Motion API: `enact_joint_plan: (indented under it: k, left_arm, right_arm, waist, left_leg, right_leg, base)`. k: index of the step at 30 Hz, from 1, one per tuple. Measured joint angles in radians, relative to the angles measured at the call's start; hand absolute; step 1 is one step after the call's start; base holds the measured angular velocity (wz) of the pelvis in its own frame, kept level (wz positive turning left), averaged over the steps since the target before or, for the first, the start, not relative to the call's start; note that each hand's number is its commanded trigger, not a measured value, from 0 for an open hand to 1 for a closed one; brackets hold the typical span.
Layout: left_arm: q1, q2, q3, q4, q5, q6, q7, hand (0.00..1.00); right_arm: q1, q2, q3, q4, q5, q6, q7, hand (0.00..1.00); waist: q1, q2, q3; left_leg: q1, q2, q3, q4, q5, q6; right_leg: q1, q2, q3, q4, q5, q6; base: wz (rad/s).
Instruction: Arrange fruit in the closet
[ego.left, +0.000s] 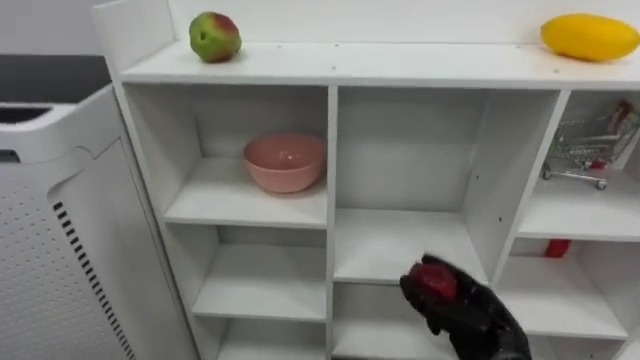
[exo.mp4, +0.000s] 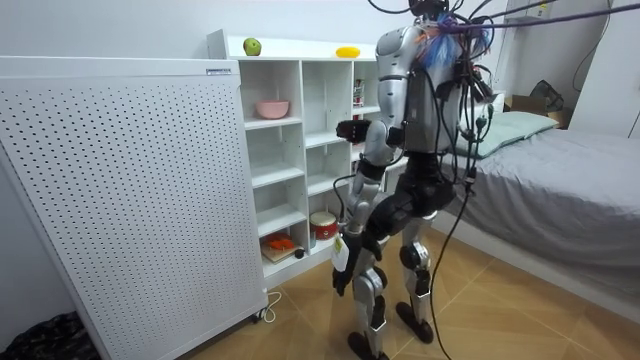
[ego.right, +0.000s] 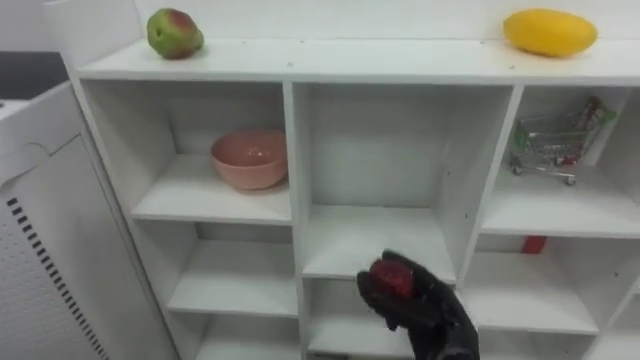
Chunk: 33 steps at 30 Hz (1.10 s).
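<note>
I see my right hand (ego.left: 472, 318) curled around a red fruit (ego.left: 437, 282), held before the white shelf unit's (ego.left: 331, 150) middle column

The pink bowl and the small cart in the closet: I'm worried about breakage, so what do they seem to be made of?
The pink bowl looks like ceramic or hard plastic. It has a smooth, matte, even surface and a thick rim, and the look leaves the choice open. The small cart seems to be metal wire: thin silvery bars set in a grid.
</note>
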Motion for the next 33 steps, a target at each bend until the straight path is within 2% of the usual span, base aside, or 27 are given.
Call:
enact_joint_plan:
  k: [4,7,13,16,18,22,27,33]
  left_arm:
    - [-0.001,-0.001,-0.02,0.009,-0.01,-0.011,0.019,0.0]
    - [-0.001,-0.003,-0.041,0.009,-0.019,-0.01,0.037,0.0]
    - [-0.015,-0.004,-0.059,0.007,-0.119,-0.019,0.065,0.0]
    - [-0.014,-0.003,-0.06,0.003,-0.163,-0.022,0.074,0.0]
    - [-0.013,-0.001,-0.06,-0.005,-0.188,-0.016,0.085,0.0]
    - [-0.016,0.001,-0.07,-0.024,-0.24,-0.017,0.11,0.0]
    - [-0.015,0.007,-0.098,-0.035,-0.301,-0.016,0.124,0.0]
    - [-0.012,0.032,-0.107,-0.054,-0.384,-0.018,0.127,0.0]
  right_arm:
    - [-0.001,0.0,-0.001,0.05,0.05,-0.002,0.005,1.0]
    - [-0.003,0.002,0.0,0.066,0.106,-0.004,0.006,1.0]
    - [-0.02,-0.001,-0.007,0.141,0.259,-0.018,0.018,1.0]
    - [-0.029,-0.018,-0.014,0.143,0.334,-0.02,0.015,1.0]
    - [-0.065,-0.028,-0.015,0.176,0.373,-0.02,0.01,1.0]
    - [-0.113,-0.048,-0.019,0.194,0.478,-0.02,-0.01,1.0]
    - [-0.218,-0.069,-0.019,0.25,0.571,-0.023,-0.015,1.0]
    - [-0.314,-0.12,-0.024,0.3,0.677,-0.024,-0.014,1.0]
  waist:
    - [-0.001,0.0,0.0006]
    - [0.004,0.0,0.0011]
    - [0.009,0.007,0.0042]
    - [0.009,0.009,0.0056]
    - [0.01,0.011,0.0071]
    - [0.036,0.012,0.0077]
    - [0.063,0.011,0.0079]
    - [0.087,0.009,0.0092]
  left_leg:
    - [-0.084,-0.002,-0.001,0.049,-0.001,0.0]
    - [-0.15,0.004,0.007,0.09,-0.005,0.0]
    - [-0.277,0.007,0.007,0.162,-0.01,-0.003]
    - [-0.347,0.006,0.007,0.204,-0.016,-0.005]
    - [-0.393,0.009,0.008,0.232,-0.02,-0.007]
    - [-0.469,0.012,0.004,0.285,-0.032,-0.013]
    - [-0.574,0.013,-0.007,0.347,-0.038,-0.019]
    - [-0.688,0.012,-0.009,0.43,-0.057,-0.017]
  right_leg:
    - [-0.083,-0.005,0.006,0.054,-0.011,-0.006]
    - [-0.156,-0.003,0.019,0.098,-0.016,-0.012]
    - [-0.288,-0.014,0.02,0.185,-0.035,-0.025]
    - [-0.361,-0.026,0.019,0.237,-0.047,-0.034]
    - [-0.409,-0.028,0.02,0.268,-0.055,-0.04]
    - [-0.484,-0.029,0.025,0.326,-0.071,-0.05]
    - [-0.583,-0.037,0.019,0.392,-0.09,-0.061]
    - [-0.691,-0.057,0.014,0.478,-0.111,-0.071]
  base:
    - [0.04]
    - [-0.07]
    - [0.01]
    - [0.03]
    - [0.0]
    - [0.02]
    - [0.1]
    - [0.06]
